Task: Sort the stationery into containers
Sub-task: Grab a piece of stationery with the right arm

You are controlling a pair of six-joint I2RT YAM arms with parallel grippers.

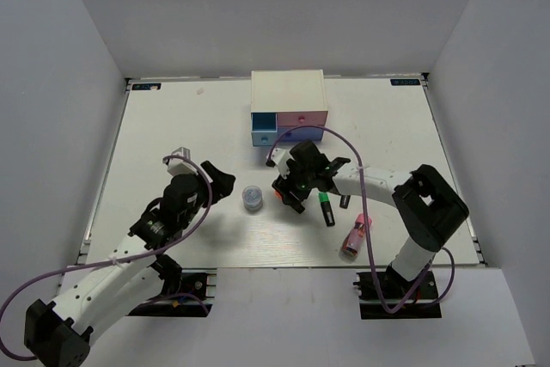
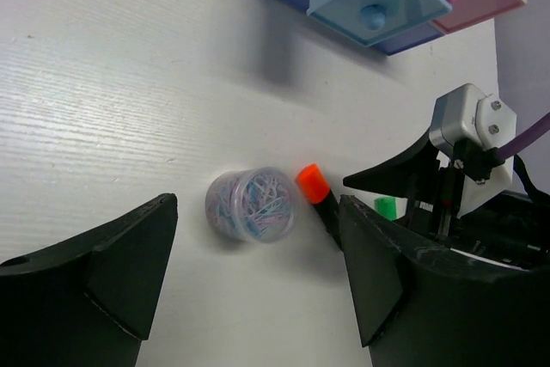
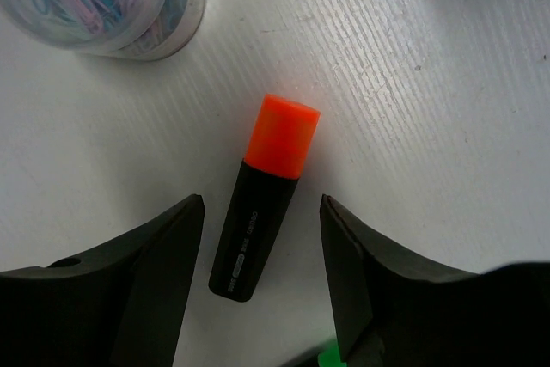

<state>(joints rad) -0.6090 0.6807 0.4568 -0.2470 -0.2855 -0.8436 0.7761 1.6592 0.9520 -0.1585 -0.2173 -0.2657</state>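
Observation:
The orange-capped black highlighter [image 3: 263, 212] lies flat on the white table between the fingers of my right gripper [image 3: 262, 221], which is open and does not touch it. The round pot [image 2: 253, 204] full of coloured clips stands just left of it, in front of my open left gripper [image 2: 258, 272]. From above, the pot [image 1: 252, 198] sits between the left gripper [image 1: 222, 184] and the right gripper [image 1: 288, 197]. A green-capped highlighter [image 1: 326, 208] and the pink tube [image 1: 354, 236] lie to the right. The white drawer chest [image 1: 288, 92] stands behind, its light blue drawer [image 1: 263, 132] pulled out.
The pink drawer [image 1: 305, 118] and the periwinkle drawer [image 1: 299, 135] face the arms. A purple cable loops over the right arm [image 1: 378, 186]. The table's near edge [image 1: 284, 267] runs just in front of the pink tube.

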